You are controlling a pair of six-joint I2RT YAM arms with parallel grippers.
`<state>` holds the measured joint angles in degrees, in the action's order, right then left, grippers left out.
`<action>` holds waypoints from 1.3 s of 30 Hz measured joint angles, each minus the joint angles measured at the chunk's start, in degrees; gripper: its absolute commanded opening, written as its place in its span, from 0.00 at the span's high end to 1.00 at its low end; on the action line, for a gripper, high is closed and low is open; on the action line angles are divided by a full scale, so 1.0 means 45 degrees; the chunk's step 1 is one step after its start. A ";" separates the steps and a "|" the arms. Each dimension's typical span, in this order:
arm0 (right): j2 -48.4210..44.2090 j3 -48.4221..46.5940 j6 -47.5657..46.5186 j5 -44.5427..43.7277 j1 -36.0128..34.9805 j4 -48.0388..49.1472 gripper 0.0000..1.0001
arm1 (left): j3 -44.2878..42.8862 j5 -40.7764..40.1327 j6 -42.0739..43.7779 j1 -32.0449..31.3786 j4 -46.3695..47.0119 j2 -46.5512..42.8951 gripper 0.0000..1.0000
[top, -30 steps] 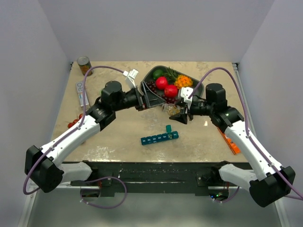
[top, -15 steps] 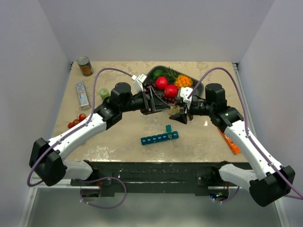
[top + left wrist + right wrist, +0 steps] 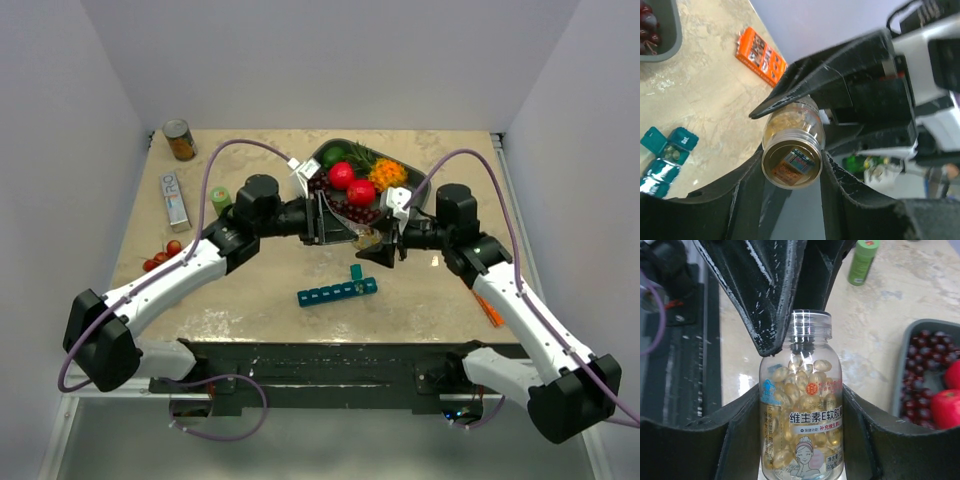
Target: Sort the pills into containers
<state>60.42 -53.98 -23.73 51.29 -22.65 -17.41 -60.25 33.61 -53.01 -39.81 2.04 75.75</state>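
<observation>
The pills are yellowish capsules inside a small clear bottle [image 3: 802,405] with a printed label. My right gripper [image 3: 802,440] is shut on the bottle's body and holds it above the table [image 3: 366,238]. My left gripper [image 3: 791,165] is shut on the bottle's neck end [image 3: 792,135], one finger on each side. Its fingers [image 3: 760,295] reach the neck in the right wrist view. I cannot tell whether a cap is on. The containers, a teal strip [image 3: 337,293] with one lid raised, lie on the table just in front of both grippers, and show too in the left wrist view [image 3: 662,155].
A grey fruit tray [image 3: 420,185] with cherries and red fruit stands right behind the grippers. An orange box [image 3: 488,310] lies at the right. A green bottle [image 3: 221,198], a white box [image 3: 175,198], a tin can [image 3: 180,140] and small tomatoes [image 3: 160,258] are at the left.
My left gripper moved right to the bottle and shut on its neck. The right gripper, still holding the bottle, shifted slightly toward the front.
</observation>
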 measured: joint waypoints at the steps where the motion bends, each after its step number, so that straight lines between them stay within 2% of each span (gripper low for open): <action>1: -0.0107 0.0335 0.0457 0.0262 0.0029 0.0447 1.00 | 0.0058 0.0272 0.0437 0.0015 0.0010 -0.0005 0.90; 5: -0.0486 0.2118 0.3444 0.1326 0.0058 0.3060 1.00 | 0.0457 0.1214 0.2871 0.0044 -0.0112 -0.0233 0.81; 6: -0.0520 0.2560 0.4303 0.1608 0.0039 0.3808 1.00 | 0.0636 0.1326 0.3546 0.0019 -0.0146 -0.0408 0.67; 8: -0.0544 0.3279 0.5731 0.2089 -0.0053 0.5226 1.00 | 0.1083 0.1341 0.4770 -0.0049 -0.0102 -0.0918 0.47; 9: -0.0544 0.3444 0.6135 0.2234 -0.0097 0.5629 1.00 | 0.1253 0.1277 0.5124 -0.0107 -0.0058 -0.1161 0.28; 11: -0.0554 0.3575 0.7062 0.2667 -0.0170 0.6203 1.00 | 0.1676 0.1146 0.6169 -0.0214 0.0262 -0.1846 0.17; 12: -0.0573 0.3575 0.7393 0.2846 -0.0136 0.6319 1.00 | 0.1875 0.0971 0.6489 -0.0209 0.0413 -0.2254 0.06; 13: -0.0612 0.3575 0.7621 0.2919 -0.0102 0.6392 1.00 | 0.2050 0.0753 0.6703 -0.0180 0.0665 -0.2637 0.01; 17: -0.0709 0.3555 0.7635 0.3157 -0.0049 0.6237 1.00 | 0.2331 -0.0427 0.6698 -0.0097 0.1418 -0.3920 0.00; 20: -0.0714 0.3240 0.6747 0.3123 0.0000 0.5299 1.00 | 0.2327 -0.1428 0.6465 0.0083 0.1413 -0.4605 0.00; 22: -0.0714 0.2832 0.5746 0.2963 0.0058 0.4362 1.00 | 0.2322 -0.1724 0.5935 0.0685 0.1248 -0.4945 0.00; 25: -0.0695 0.1831 0.3706 0.2395 0.0102 0.2492 1.00 | 0.2341 -0.1506 0.4313 0.2283 0.1311 -0.5081 0.00; 28: -0.0636 0.0801 0.1564 0.1579 0.0126 0.0821 1.00 | 0.2647 -0.0908 0.1559 0.3279 0.2011 -0.4692 0.00; 34: -0.0345 -0.0345 -0.1112 0.0335 0.0121 -0.1015 1.00 | 0.3536 0.0316 -0.1919 0.3240 0.3264 -0.3206 0.04; 39: -0.0083 -0.0359 -0.1855 -0.0097 0.0121 -0.1579 1.00 | 0.3546 0.0442 -0.2764 0.2642 0.3453 -0.2608 0.06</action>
<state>60.05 -55.59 -32.08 50.85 -22.11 -24.51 -44.29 35.59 -65.45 -27.92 17.58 64.01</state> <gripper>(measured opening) 0.556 0.952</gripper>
